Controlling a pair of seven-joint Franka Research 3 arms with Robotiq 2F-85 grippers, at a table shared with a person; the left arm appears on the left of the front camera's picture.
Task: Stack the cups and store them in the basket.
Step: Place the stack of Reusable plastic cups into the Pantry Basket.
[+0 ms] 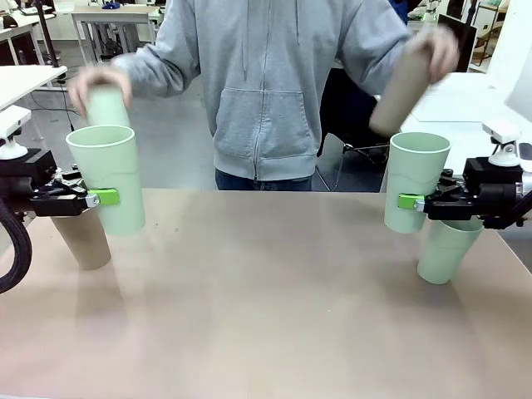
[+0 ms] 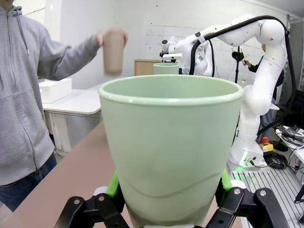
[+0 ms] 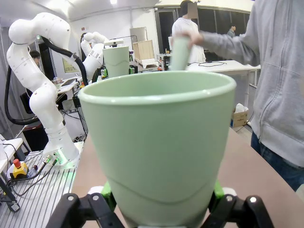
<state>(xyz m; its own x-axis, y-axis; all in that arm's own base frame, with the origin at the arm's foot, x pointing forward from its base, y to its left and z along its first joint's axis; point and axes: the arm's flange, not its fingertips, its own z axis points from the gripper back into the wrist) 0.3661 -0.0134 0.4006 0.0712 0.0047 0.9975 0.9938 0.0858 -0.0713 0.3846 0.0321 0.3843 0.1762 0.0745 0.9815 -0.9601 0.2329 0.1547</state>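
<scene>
The surface (image 1: 266, 291) is a plain brown tabletop spanning the front view. The person (image 1: 266, 83), in a grey hooded top, stands at its far edge with both arms spread.

Gripped cups: the left mint cup (image 1: 108, 170) and the right mint cup (image 1: 416, 174) are clear of the surface. Each has its long axis near vertical, mouth up and narrow base down. The interior of the left mint cup shows nothing inside. In each wrist view the rim hides the interior.

Hand-held cups: the hand-held mint cup (image 1: 106, 106) hangs under the person's hand on the robot's left (image 1: 100, 81). It is beyond the left mint cup, on the person's side, with its long axis near vertical. The hand-held tan cup (image 1: 406, 87) is tilted and blurred above the right mint cup, apart from it.

Standing cups: the standing tan cup (image 1: 83, 243) rests on the surface behind the left gripper (image 1: 106, 197). The standing mint cup (image 1: 447, 249) rests below the right gripper (image 1: 409, 201). Both widen upward, and the tan cup's mouth is hidden, the mint cup's partly visible.

Grippers: each gripper is clamped on its mint cup at lower mid-height, green pads against the wall.
</scene>
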